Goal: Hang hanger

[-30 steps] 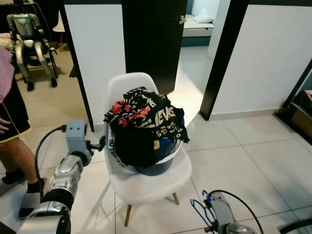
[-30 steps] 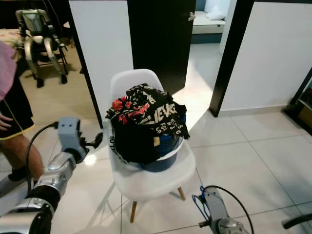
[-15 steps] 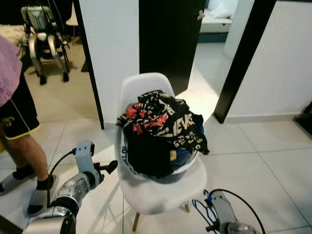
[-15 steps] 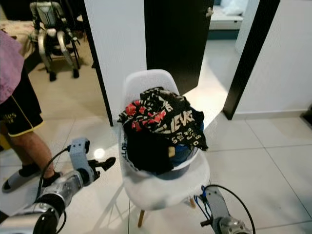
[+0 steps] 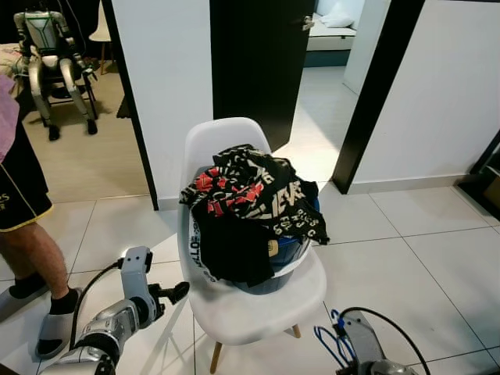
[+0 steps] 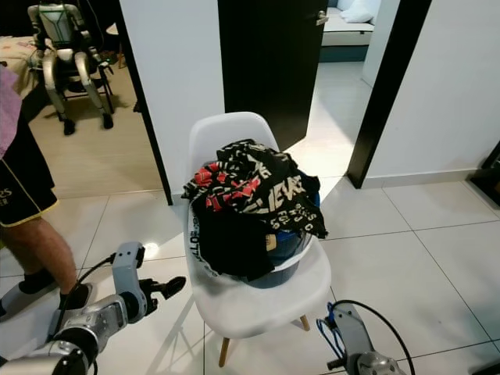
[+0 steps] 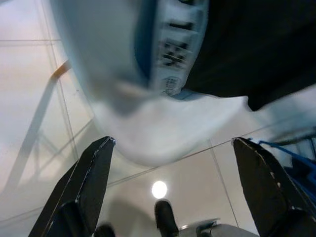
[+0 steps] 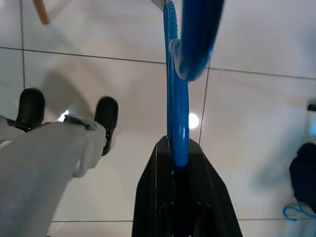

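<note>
A blue hanger (image 8: pixel 174 98) is clamped in my right gripper (image 8: pixel 175 145), which is shut on it low over the floor tiles; the hanger's blue hook (image 5: pixel 326 344) shows by my right arm in front of the chair. My left gripper (image 5: pixel 178 291) stands open and holds nothing, low beside the left edge of the white chair (image 5: pixel 226 137). In the left wrist view its fingers (image 7: pixel 94 168) spread wide beside the chair's seat. On the chair sits a blue basket (image 5: pixel 287 248) heaped with black, red and white clothes (image 5: pixel 250 191).
A person (image 5: pixel 19 226) in black shorts stands on the left. Another robot (image 5: pixel 47 47) is at the back left. Behind the chair are a white wall panel (image 5: pixel 160 78) and a dark open door (image 5: pixel 250 55). Bare tiles (image 5: pixel 406 250) lie to the right.
My left arm has dropped from beside the basket to near the seat's edge. The head view has swung a little. The right gripper still holds the hanger.
</note>
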`<state>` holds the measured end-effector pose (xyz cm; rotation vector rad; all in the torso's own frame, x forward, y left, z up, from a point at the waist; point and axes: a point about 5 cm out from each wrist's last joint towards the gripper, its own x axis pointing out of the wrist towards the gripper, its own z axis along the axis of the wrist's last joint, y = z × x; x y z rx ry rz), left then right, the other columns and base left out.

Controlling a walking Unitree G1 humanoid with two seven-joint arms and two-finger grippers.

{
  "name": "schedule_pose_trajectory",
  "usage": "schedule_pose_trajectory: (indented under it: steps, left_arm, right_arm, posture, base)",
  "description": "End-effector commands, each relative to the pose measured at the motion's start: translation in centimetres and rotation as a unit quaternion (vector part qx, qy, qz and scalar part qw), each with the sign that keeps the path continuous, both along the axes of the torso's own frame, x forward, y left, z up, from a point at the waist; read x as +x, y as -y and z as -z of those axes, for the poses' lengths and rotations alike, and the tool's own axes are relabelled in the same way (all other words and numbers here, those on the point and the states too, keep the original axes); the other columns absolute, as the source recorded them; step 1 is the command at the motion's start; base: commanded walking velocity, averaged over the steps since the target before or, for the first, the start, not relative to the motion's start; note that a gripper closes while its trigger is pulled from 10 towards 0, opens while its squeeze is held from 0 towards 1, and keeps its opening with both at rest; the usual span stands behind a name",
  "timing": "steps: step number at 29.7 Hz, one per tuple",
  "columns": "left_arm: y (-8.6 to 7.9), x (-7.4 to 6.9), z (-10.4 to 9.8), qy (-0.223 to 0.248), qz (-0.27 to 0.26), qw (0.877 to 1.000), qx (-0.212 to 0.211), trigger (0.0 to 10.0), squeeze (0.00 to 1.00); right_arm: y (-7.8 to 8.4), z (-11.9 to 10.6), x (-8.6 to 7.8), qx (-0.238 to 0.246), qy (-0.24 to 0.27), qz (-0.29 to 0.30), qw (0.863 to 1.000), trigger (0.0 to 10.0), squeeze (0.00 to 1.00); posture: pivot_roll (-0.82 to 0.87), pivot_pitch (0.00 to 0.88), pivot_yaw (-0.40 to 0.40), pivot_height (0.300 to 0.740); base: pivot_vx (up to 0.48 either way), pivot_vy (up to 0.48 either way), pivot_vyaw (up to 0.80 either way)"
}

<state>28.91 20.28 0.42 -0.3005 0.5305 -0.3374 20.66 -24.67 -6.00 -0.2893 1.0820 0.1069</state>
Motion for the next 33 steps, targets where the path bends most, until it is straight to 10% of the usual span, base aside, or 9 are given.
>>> schedule_pose_trajectory:
  steps: [1, 15, 32, 33]
  left_arm:
    - [-0.4, -0.4, 0.1, 0.008, 0.014, 1.000, 0.011, 10.0, 0.00]
    - [-2.1, 3.7, -5.5, 0.163, -0.003, 0.979, 0.125, 10.0, 0.00]
    - [0.0, 5.2, -7.6, 0.219, 0.026, 0.971, 0.093, 10.0, 0.00]
    - [0.1, 5.3, -7.6, 0.220, 0.026, 0.971, 0.094, 5.9, 0.00]
  right_arm:
    - [0.3, 0.2, -0.5, -0.001, -0.005, 0.004, 1.000, 10.0, 0.00]
    - [2.0, 0.8, -2.8, -0.006, -0.017, 0.020, 1.000, 10.0, 0.00]
    - [2.6, 1.0, -3.9, -0.008, -0.011, 0.023, 1.000, 10.0, 0.00]
    - [2.6, 1.1, -4.1, -0.006, -0.010, 0.024, 1.000, 10.0, 0.00]
  posture:
    - [-0.13, 0.023, -0.032, 0.740]
    - [-0.19, 0.111, -0.050, 0.740]
    - [-0.25, 0.177, -0.066, 0.740]
    - [-0.26, 0.178, -0.067, 0.740]
  base:
    - [0.000, 0.000, 0.00]
    - [0.000, 0.000, 0.00]
    - [0.000, 0.000, 0.00]
    - [0.000, 0.000, 0.00]
